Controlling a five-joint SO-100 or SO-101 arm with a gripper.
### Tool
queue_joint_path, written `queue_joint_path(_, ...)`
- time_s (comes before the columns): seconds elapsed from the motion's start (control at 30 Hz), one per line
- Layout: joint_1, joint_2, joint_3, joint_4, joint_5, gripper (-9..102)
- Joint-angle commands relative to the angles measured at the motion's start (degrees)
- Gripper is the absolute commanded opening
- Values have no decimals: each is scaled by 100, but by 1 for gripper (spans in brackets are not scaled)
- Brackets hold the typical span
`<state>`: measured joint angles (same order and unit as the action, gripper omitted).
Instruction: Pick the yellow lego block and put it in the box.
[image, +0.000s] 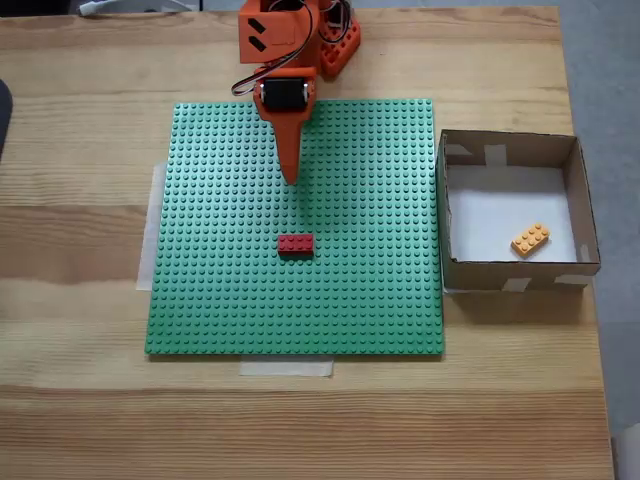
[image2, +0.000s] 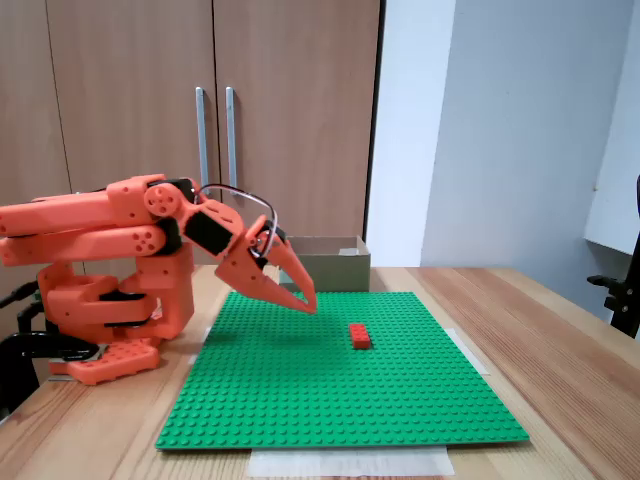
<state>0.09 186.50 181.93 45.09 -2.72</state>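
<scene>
Yellow lego block: lying inside the box, task apparently finished. Gripper: fingers closed, empty, above green baseplate. Next: likely none, only parking.

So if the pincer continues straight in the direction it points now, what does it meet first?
Probably the green baseplate, a little short of the red brick: the pincer slants down toward it in the side-on fixed view. Depth there is uncertain.
</scene>
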Motion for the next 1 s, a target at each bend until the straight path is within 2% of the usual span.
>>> queue_joint_path(0.0, -26, 44, 53, 18, -18, -1)
queue_joint_path(0.97, -26, 44, 53, 18, -18, -1)
